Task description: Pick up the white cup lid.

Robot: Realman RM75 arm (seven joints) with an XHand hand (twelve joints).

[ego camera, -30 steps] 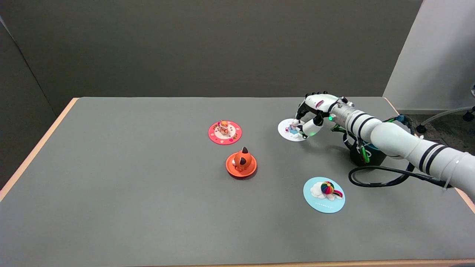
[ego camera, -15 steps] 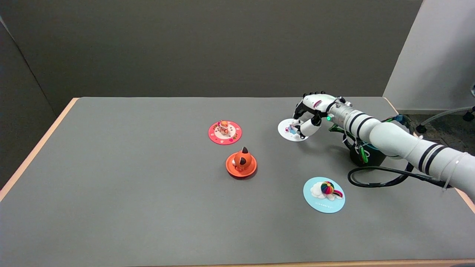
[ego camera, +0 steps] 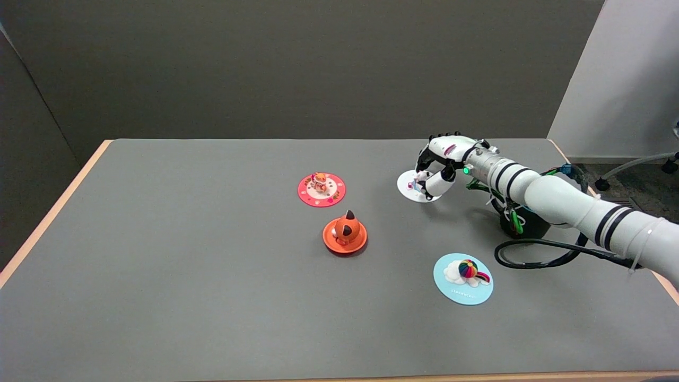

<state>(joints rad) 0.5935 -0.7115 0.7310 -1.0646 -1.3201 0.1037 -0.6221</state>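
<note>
The white cup lid (ego camera: pixel 409 188) is a flat white disc with a small coloured figure on top, lying at the table's far right. My right hand (ego camera: pixel 444 158) comes in from the right and arches over the lid's right half. Its fingers curl down behind the figure and its thumb presses in from the front, so the hand pinches the lid by that figure. The lid's right part is hidden under the hand. The lid still lies on the grey table (ego camera: pixel 212 276).
A pink lid (ego camera: pixel 321 189) lies left of the white one, an orange lid (ego camera: pixel 345 234) with a cat-like knob nearer the middle, and a light blue lid (ego camera: pixel 463 278) with a rainbow ball in front. A dark cup (ego camera: pixel 517 223) and a black cable (ego camera: pixel 536 252) sit under my forearm.
My hand has shifted slightly to the left, and its thumb and fingers have drawn in around the figure on the white lid. The lid has barely moved.
</note>
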